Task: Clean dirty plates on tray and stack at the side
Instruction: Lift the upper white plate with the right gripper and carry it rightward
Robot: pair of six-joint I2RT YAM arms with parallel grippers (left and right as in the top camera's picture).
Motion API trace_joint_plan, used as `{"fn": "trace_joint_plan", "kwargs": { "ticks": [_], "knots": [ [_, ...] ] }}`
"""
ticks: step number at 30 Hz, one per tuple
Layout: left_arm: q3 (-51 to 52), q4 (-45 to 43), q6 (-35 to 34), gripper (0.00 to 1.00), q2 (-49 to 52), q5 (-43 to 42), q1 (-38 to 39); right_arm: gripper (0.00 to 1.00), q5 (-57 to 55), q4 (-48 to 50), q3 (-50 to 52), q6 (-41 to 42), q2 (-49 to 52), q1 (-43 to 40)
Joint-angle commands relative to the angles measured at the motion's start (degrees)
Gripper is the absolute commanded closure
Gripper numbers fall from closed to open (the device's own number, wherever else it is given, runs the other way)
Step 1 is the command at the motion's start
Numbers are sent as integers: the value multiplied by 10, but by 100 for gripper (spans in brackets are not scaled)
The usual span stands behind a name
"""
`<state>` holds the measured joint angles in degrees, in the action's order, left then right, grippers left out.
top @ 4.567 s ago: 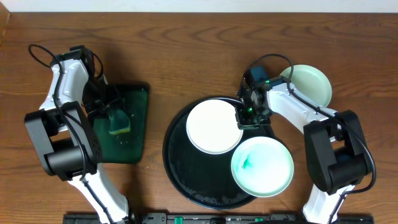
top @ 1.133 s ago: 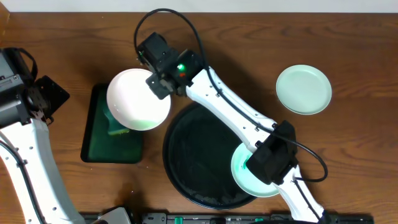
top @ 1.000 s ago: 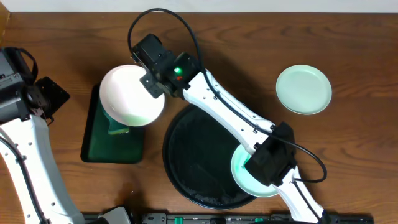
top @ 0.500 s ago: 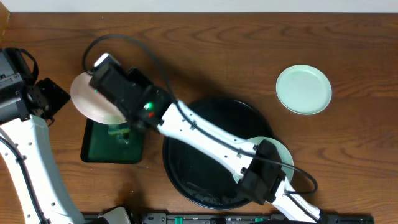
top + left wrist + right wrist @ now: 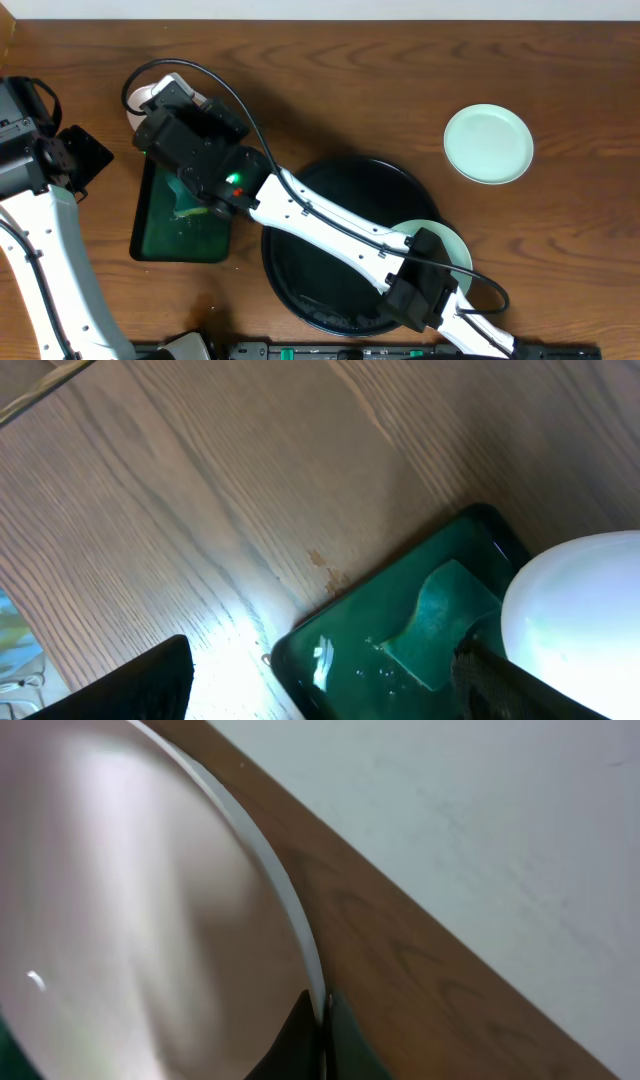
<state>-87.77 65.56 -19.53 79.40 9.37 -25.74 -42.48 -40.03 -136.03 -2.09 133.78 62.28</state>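
Observation:
My right gripper (image 5: 165, 105) reaches far across to the upper left and is shut on the rim of a white plate (image 5: 133, 102), held steeply tilted over the far end of the green tray. In the right wrist view the fingertips (image 5: 322, 1020) pinch the rim of that plate (image 5: 150, 920). A second plate (image 5: 450, 245), tinted teal, lies on the black round tray (image 5: 310, 285), partly under my right arm. A third pale plate (image 5: 488, 143) rests on the table at right. My left gripper (image 5: 320, 700) is open and empty to the left of the green tray; the held plate (image 5: 580, 610) shows at its right.
A dark-green rectangular tray (image 5: 160, 235) lies left of the black tray, with a green sponge (image 5: 440, 610) on it. My left arm (image 5: 45, 165) stands at the far left edge. My right arm spans diagonally over the black tray.
My right gripper carried the plate from the black tray leftward over the green tray and tipped it on edge. My left arm drew back from the sponge to the far left.

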Motion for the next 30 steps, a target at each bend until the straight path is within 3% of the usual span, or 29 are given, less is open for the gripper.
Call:
{"fn": "trace_joint_plan", "kwargs": {
  "ticks": [1,15,23,30],
  "knots": [
    [-3,2,-5,16,0,5,-3,99,-40,5,-15,-5,8,9],
    [-3,6,-5,16,0,1,-3,99,-65,15,7,-13,8,19],
    [-3,5,-5,16,0,1,-3,99,81,-128,7,142,8,-36],
    [-3,8,-5,16,4,-26,-3,99,315,-219,-17,229,7,-163]
  ]
}}
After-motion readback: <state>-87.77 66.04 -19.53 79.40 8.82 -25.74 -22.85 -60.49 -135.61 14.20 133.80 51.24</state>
